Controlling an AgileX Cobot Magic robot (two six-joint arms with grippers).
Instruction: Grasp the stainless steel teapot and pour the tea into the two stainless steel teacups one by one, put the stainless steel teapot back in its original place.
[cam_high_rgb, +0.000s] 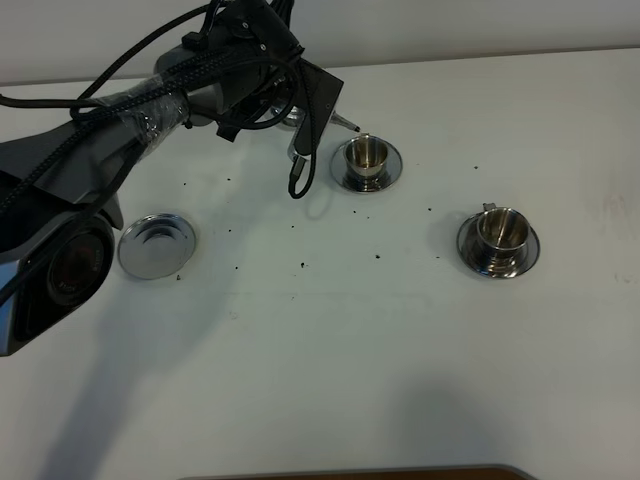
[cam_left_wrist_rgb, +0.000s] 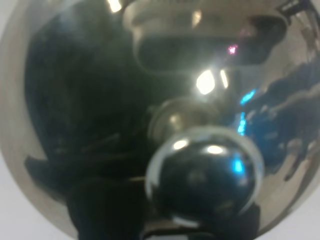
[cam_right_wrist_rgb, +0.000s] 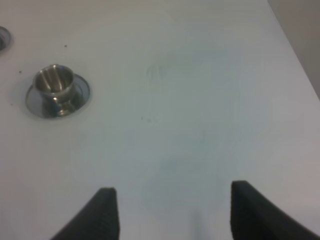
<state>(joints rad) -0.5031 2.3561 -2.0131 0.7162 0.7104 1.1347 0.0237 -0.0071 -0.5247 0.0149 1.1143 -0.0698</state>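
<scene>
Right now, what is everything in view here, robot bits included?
teapot: one, shiny steel, in the left gripper, spout at the far cup
far cup: one, steel, far middle, on a saucer
right cup: one, steel, right side, on a saucer
saucers: two, steel, one under each cup
coaster: one, steel, left side, nothing on it
specks: several, dark, scattered mid-table
table: one, white
left gripper: one, black, shut on the teapot
right gripper: one, black, open, above bare table
</scene>
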